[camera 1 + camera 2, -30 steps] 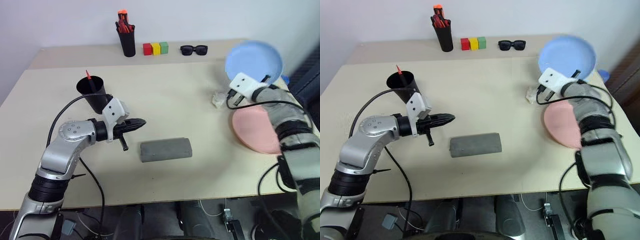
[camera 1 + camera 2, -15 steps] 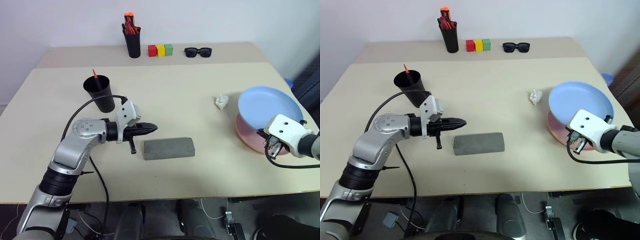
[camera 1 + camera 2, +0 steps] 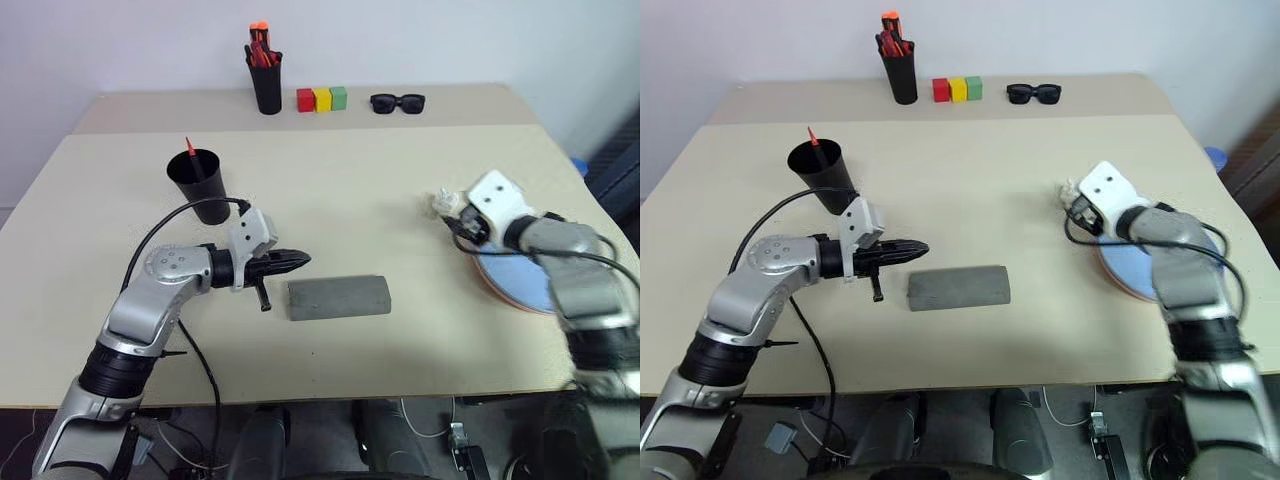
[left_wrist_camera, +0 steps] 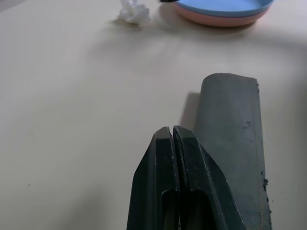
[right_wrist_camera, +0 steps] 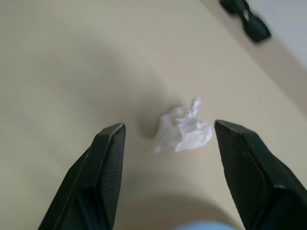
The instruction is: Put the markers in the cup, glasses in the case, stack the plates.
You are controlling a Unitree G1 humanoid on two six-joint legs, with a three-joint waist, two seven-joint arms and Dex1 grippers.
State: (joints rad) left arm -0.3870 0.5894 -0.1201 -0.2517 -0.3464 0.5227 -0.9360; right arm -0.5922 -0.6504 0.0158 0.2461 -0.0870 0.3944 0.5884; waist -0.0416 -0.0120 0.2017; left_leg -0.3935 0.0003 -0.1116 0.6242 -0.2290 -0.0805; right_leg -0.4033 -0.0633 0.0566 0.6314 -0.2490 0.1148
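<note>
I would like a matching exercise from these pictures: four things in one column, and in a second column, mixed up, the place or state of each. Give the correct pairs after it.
Things:
1. blue plate
2. grey case
3. crumpled white paper
4. left tool

Places or states:
A. lying in front of the open fingers of the right tool
B. fingers shut, holding nothing
C. resting on top of the pink plate
D. lying closed on the table, beside the left tool

Pairs: 1-C, 2-D, 3-A, 4-B
</note>
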